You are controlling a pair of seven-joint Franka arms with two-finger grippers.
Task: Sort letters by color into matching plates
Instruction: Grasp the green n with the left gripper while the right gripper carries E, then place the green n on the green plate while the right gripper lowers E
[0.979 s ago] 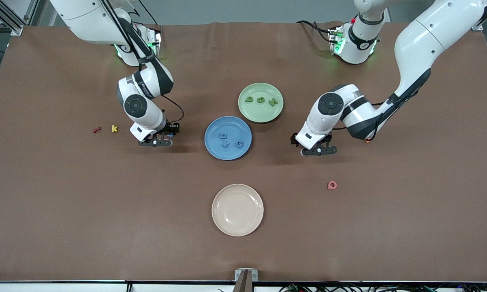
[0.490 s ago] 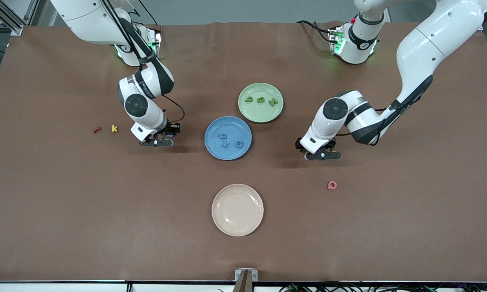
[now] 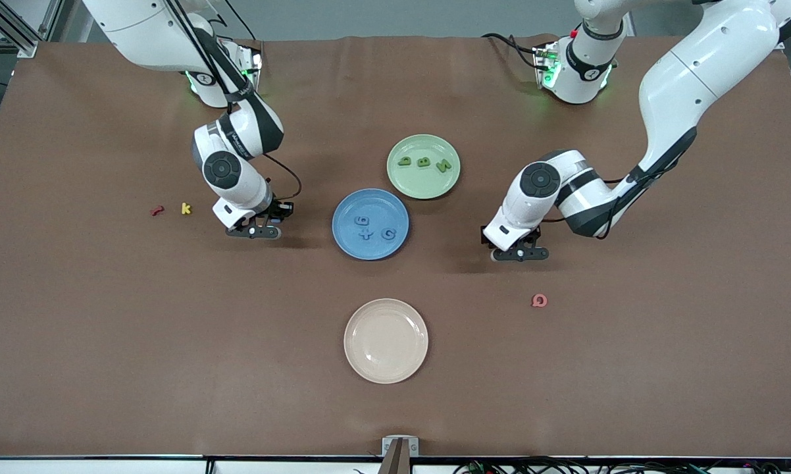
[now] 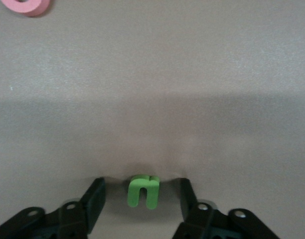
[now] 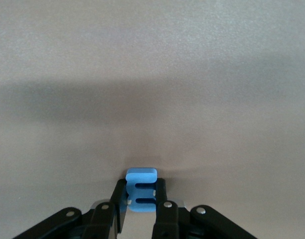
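Two end effectors were low over the surface (image 3: 106, 368), each on a letter of its own. The right end effector (image 3: 253, 232) stood toward the right arm's end of the surface, beside the blue plate (image 3: 343, 247), and its fingers (image 5: 118, 199) were pressed onto the blue E-shaped letter (image 5: 141, 189), which sat upright between them with its long axis running out along the fingers. From there the blue plate lay toward the middle of the surface, just beside the end effector, so I judged that the right arm's coming move was a lift and a short carry toward the middle; the blue 6 (image 3: 362, 220), + (image 3: 366, 234) and G (image 3: 388, 234) already lay in that plate.

The left end effector (image 3: 519, 253) stood toward the left arm's end, its fingers (image 4: 95, 196) spread to either side of the green u-shaped letter (image 4: 143, 190) and not touching it. That letter lay flat on the surface squarely between the fingers. The green plate (image 3: 402, 187), with three green letters (image 3: 424, 162) in it, lay toward the middle and nearer the robots' edge, so that carry looked the longer one. A pink ring-shaped letter (image 3: 539, 301) lay near the left end effector, closer to the front edge.
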